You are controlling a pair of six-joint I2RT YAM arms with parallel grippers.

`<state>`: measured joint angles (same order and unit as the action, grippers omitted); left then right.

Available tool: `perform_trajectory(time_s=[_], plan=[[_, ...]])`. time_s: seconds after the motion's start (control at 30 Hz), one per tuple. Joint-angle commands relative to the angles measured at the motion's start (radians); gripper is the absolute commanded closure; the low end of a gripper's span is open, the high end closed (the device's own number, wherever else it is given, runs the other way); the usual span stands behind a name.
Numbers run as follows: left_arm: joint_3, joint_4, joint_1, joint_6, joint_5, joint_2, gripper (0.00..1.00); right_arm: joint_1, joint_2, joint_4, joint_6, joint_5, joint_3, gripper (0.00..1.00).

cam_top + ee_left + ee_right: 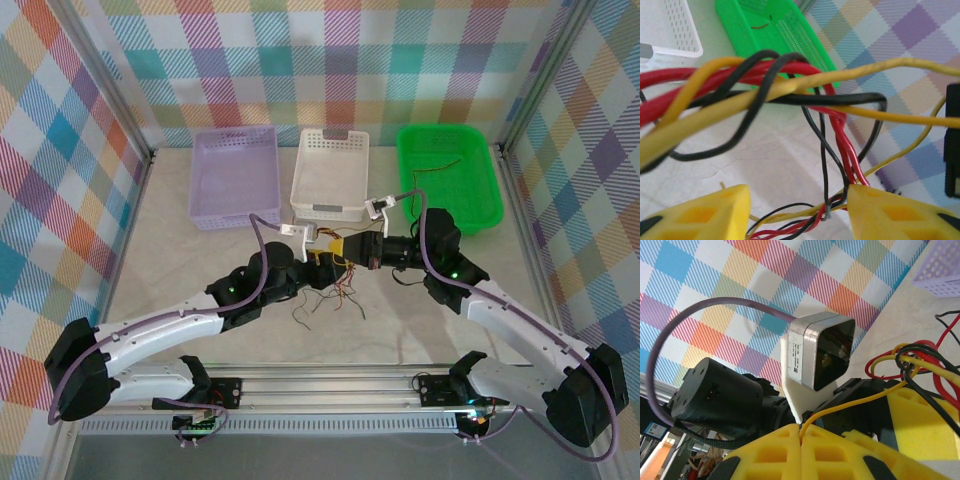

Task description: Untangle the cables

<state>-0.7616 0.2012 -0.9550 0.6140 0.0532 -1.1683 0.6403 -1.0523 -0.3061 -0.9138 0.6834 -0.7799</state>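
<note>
The cables (pixel 325 293) are a tangle of red, orange-yellow and black wires hanging between the two grippers at the table's middle, with loose ends trailing on the table. My left gripper (pixel 322 265) (pixel 799 200) is open. Its yellow fingers (pixel 705 215) stand wide apart, and the cables (pixel 790 85) loop in front of them and run through the gap. My right gripper (pixel 352 248) (pixel 801 430) is shut on one orange-yellow wire, which leads off to the tangled cables (pixel 910 360) at the right.
Three baskets stand at the back: purple (pixel 235 135), white (pixel 330 205) and green (pixel 445 130). The green basket (pixel 790 35) holds one thin wire (pixel 440 165). The left arm's wrist camera (pixel 822 350) is close in front of my right gripper.
</note>
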Motion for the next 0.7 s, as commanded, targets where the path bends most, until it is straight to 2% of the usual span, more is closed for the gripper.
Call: perform_trajectory(time_s=[0.0, 0.3, 0.43, 0.57, 0.67], plan=[[-0.013, 0.078, -0.01, 0.02, -0.004, -0.035, 0.57, -0.002, 0.017, -0.082, -0.033, 0.027, 0.012, 1.0], [-0.035, 0.044, -0.01, 0.015, 0.023, -0.064, 0.83, -0.002, 0.051, -0.052, -0.031, 0.025, 0.0, 1.0], [-0.037, 0.016, -0.01, 0.001, 0.034, -0.053, 1.0, -0.003, 0.082, 0.006, -0.005, 0.001, -0.013, 1.0], [-0.03, -0.065, -0.01, -0.021, 0.041, -0.022, 1.0, -0.032, 0.151, 0.154, 0.052, -0.062, -0.042, 1.0], [-0.012, -0.154, -0.007, -0.034, 0.057, 0.012, 1.0, -0.116, 0.218, 0.281, 0.076, -0.107, -0.062, 1.0]])
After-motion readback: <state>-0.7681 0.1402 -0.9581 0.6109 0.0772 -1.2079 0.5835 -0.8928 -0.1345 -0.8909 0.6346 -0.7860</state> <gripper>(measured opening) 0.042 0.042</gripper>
